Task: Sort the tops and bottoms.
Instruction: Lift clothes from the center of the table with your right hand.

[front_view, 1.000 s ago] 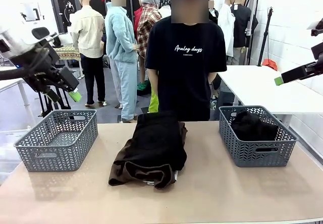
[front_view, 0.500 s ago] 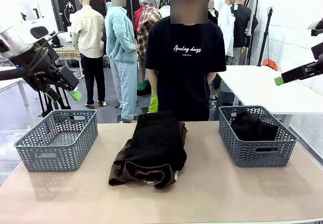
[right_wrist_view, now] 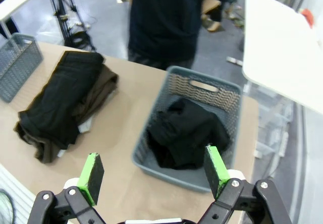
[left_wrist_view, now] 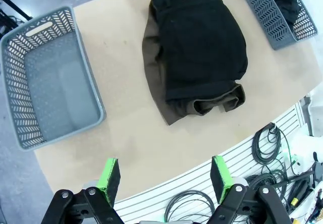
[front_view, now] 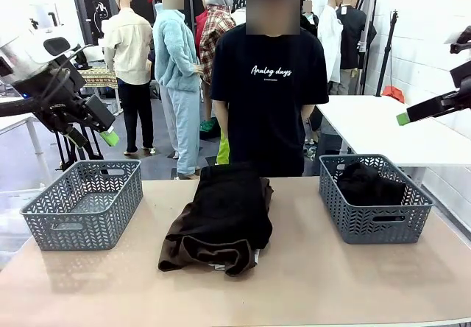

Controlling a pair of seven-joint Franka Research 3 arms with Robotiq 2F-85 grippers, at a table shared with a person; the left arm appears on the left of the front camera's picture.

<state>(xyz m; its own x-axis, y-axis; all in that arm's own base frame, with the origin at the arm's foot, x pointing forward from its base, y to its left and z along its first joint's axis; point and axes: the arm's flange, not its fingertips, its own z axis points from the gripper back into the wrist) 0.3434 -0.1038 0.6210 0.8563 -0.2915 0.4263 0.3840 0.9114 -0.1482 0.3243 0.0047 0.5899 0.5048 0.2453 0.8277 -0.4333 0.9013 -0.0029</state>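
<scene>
Done: one dark garment point(front_view: 368, 183) in right basket point(front_view: 377, 227). Left basket point(front_view: 73, 227) bare. Remaining: black-over-brown stack point(front_view: 224, 209) mid-surface. Left claw point(left_wrist_view: 164, 176), right claw point(right_wrist_view: 154, 176) wide, holding nothing.

Quick colour rundown: the bench point(front_view: 331, 283) is plain tan. The left basket point(front_view: 81, 202) and right basket point(front_view: 375, 224) are both mid grey, with a herringbone cut-out pattern on the walls. The middle pile has a plain black garment point(front_view: 228, 202), a dark brown garment point(front_view: 195, 253) and a sliver of light grey cloth point(right_wrist_view: 85, 125). The dark bundle point(front_view: 368, 183) in the right basket is black too, no print that I can see. The person's T-shirt point(front_view: 271, 91) is black with white script lettering. The left tool point(left_wrist_view: 164, 173) and right tool point(right_wrist_view: 153, 171) are black with bright green pads point(left_wrist_view: 109, 175).
</scene>
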